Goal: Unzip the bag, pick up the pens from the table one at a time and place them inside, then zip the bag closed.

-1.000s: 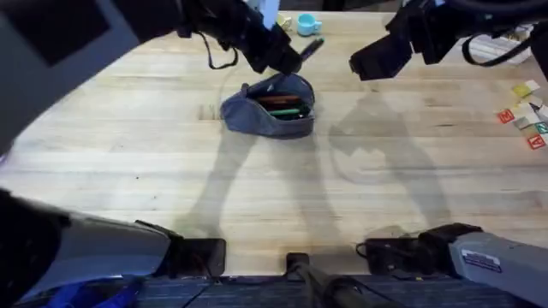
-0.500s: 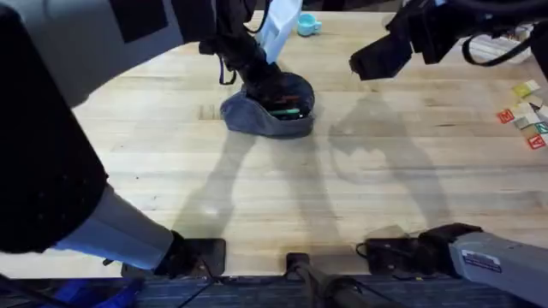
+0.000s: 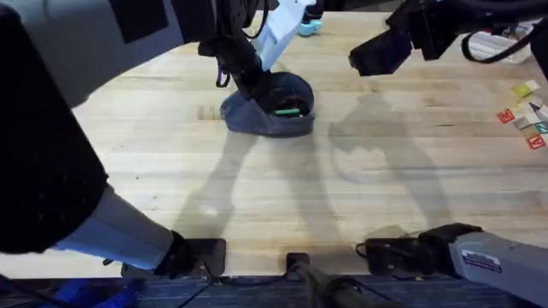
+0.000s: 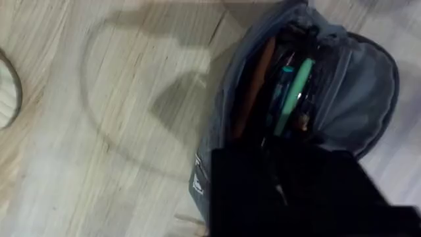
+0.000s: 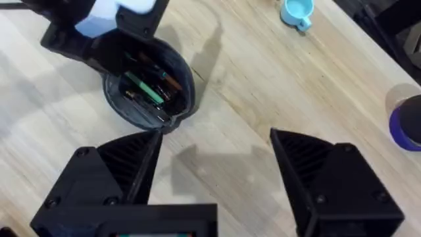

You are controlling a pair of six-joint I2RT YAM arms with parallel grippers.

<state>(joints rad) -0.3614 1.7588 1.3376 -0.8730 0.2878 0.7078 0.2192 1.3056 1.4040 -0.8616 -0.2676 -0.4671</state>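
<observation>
The bag (image 3: 272, 109) lies unzipped on the tabletop (image 3: 282, 197), toward the far side and a little left of centre, its mouth gaping upward. Inside it, the left wrist view shows an orange pen (image 4: 253, 85) lying lengthwise beside a green one (image 4: 295, 92) and some darker items too dim to tell apart.

The left hand (image 3: 253, 81) is down at the bag's far-left rim, right over the opening — whether its fingers are clenched or released cannot be told, since they show there as one dark mass. The right hand (image 5: 217, 168) hangs well apart from the bag, above the far right of the tabletop, fingers spread wide and holding nothing.

No pens are to be seen lying loose on the tabletop, so the loading looks done or nearly so, and zipping would seem to be what remains.

The bag is soft fabric — light, floppy and likely to slide or crumple when the zip is pulled. One hand would do best pinning an end of the fabric while the other takes the small zip tab, which cannot be made out here. The pens are stiff, slim and light.
</observation>
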